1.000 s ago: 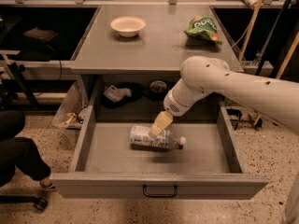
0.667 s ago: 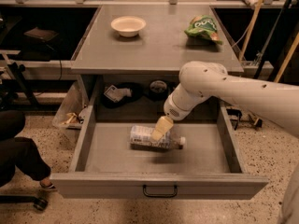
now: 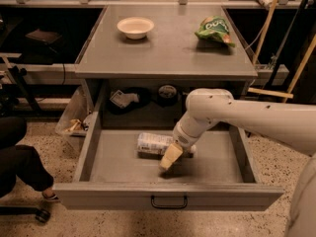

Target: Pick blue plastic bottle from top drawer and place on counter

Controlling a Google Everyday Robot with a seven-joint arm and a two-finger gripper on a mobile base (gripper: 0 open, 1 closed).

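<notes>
The blue plastic bottle (image 3: 154,144) lies on its side in the middle of the open top drawer (image 3: 168,195), its cap end hidden behind my arm. My gripper (image 3: 172,156) hangs from the white arm and reaches down into the drawer. It is at the bottle's right end, low against it and overlapping its front side. The grey counter (image 3: 168,51) is the cabinet top above the drawer.
A cream bowl (image 3: 135,27) sits at the counter's back left and a green snack bag (image 3: 215,30) at its back right. Dark items lie on the shelf (image 3: 143,100) behind the drawer. A seated person's leg (image 3: 19,167) is at the left.
My gripper has moved down and toward the drawer's front, from just above the bottle to low against its right end. The bottle has not moved.
</notes>
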